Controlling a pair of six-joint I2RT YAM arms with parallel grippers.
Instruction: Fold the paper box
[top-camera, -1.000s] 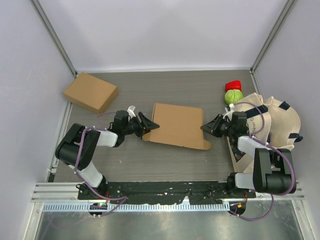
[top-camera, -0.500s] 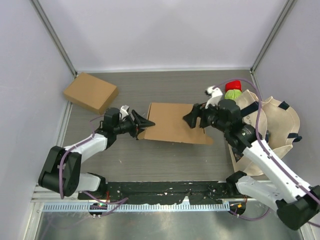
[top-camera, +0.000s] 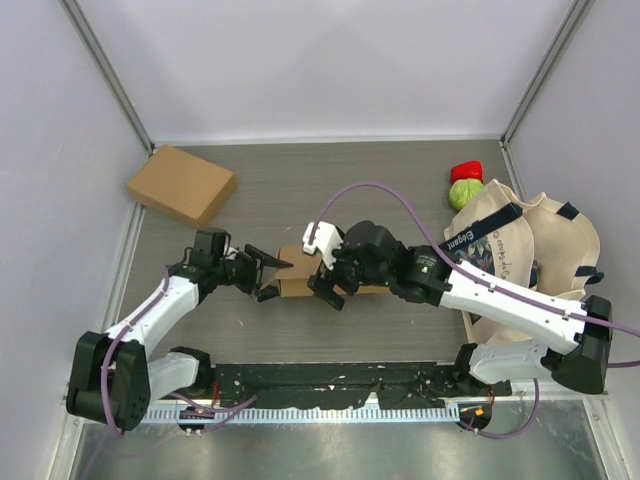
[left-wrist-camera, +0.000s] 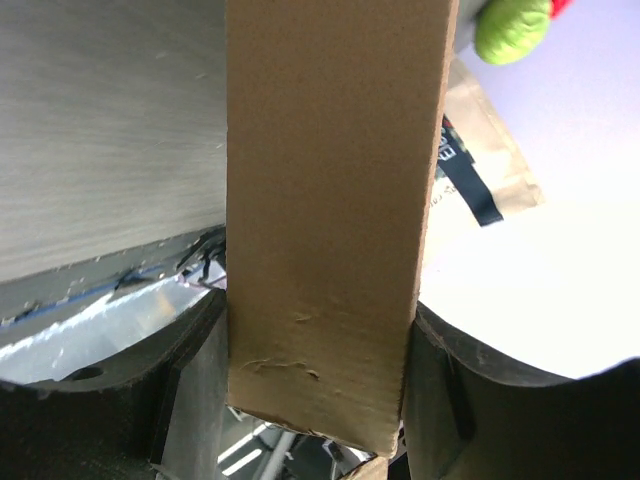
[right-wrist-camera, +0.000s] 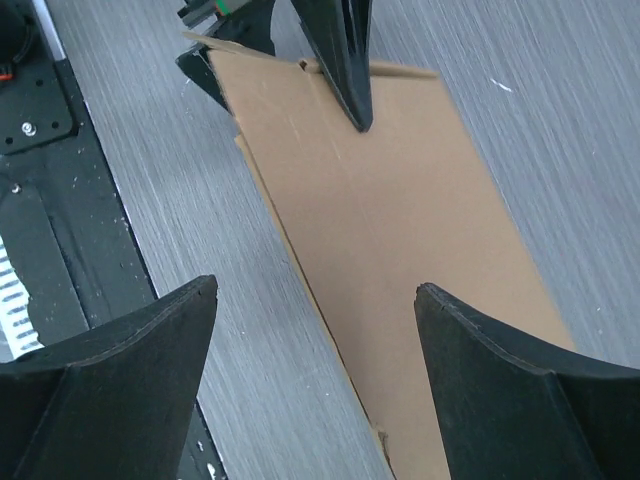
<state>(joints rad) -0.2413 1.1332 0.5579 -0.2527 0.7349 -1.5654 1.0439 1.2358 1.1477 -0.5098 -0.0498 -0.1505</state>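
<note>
Flat brown paper box (right-wrist-camera: 380, 230), left end pinched in the left gripper (top-camera: 277, 279), under the wide-spread right gripper (right-wrist-camera: 312, 300); grey wood-grain table (top-camera: 400, 190), pale walls (top-camera: 330, 60).

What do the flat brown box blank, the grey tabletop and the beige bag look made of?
Flat brown box blank: matte cardboard, apparently; fibrous face, creases, thin raw edge. Grey tabletop: likely wood-grain laminate; fine streaks, slight sheen. Beige bag: probably canvas; soft folds, dark straps.
</note>
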